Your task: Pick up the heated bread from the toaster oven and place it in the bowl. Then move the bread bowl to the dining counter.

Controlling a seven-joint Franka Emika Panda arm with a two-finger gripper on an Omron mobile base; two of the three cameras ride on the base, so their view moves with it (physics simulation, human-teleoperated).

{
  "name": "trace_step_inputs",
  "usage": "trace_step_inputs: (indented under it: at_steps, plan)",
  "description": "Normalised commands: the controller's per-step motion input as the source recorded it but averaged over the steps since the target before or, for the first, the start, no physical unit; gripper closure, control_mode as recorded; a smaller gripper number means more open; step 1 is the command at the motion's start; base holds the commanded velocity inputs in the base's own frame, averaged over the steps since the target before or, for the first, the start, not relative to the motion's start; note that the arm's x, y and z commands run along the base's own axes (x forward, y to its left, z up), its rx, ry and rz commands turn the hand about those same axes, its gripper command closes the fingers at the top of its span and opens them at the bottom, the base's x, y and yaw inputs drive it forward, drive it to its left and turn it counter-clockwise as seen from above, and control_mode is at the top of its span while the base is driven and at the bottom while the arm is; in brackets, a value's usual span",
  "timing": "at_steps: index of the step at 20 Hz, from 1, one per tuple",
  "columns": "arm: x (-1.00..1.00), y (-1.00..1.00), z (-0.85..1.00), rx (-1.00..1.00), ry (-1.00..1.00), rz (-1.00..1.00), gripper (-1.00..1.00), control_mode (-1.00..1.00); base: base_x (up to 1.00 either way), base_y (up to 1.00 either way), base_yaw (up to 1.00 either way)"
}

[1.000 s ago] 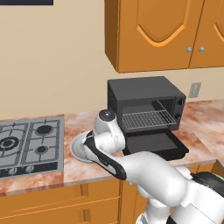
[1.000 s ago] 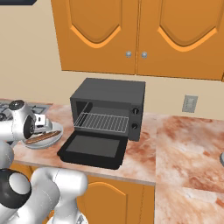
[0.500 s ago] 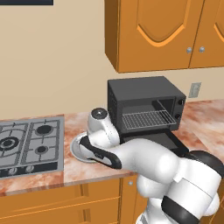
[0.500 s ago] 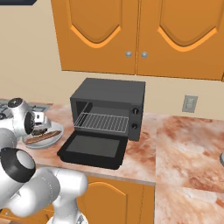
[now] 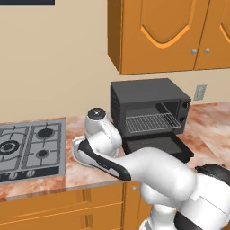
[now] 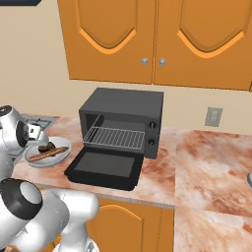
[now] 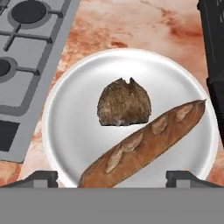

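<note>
Left base view: my own arm covers most of what I need. The toaster oven (image 5: 150,108) stands on the marbled bench (image 5: 206,123) with its door dropped flat and its wire rack bare, which I read as the bread being out already. The gas hob (image 5: 31,150) lies well to the left of the oven, and the arm's wrist hangs over the gap between the two, hiding part of the bowl there.

Right base view: left of the toaster oven (image 6: 123,120), near the open door, the bowl (image 6: 47,156) rests on the bench. Inside it I make out the heated bread (image 6: 44,146), a small dark lump, beside a long tan baguette (image 6: 48,153). The end effector (image 6: 39,136) hovers just above them, too small here for me to judge its jaws.

Hand view: the camera looks straight down into the bowl (image 7: 78,105). The heated bread (image 7: 124,103) sits near its middle, touching the baguette (image 7: 144,142), which lies slantwise across the bowl towards the toaster oven side. The two fingertips (image 7: 41,177) stand wide apart at the bottom with nothing between them, so the end effector is open and empty. The first half looks finished to me; the bowl itself needs grasping next, probably at its rim.
</note>
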Motion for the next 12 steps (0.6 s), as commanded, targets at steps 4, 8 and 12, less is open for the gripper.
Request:
trace_step_inputs:
  at_steps: [4, 8, 12]
  plan:
    - [-0.71, -0.20, 0.04, 0.11, 0.01, -0.27, -1.00, -1.00, 0.00, 0.00, 0.00]
    - [-0.71, -0.36, -0.04, 0.04, 0.00, -0.18, -1.00, -1.00, 0.00, 0.00, 0.00]
    - [-0.17, -0.44, -0.04, 0.14, 0.01, -0.21, -1.00, -1.00, 0.00, 0.00, 0.00]
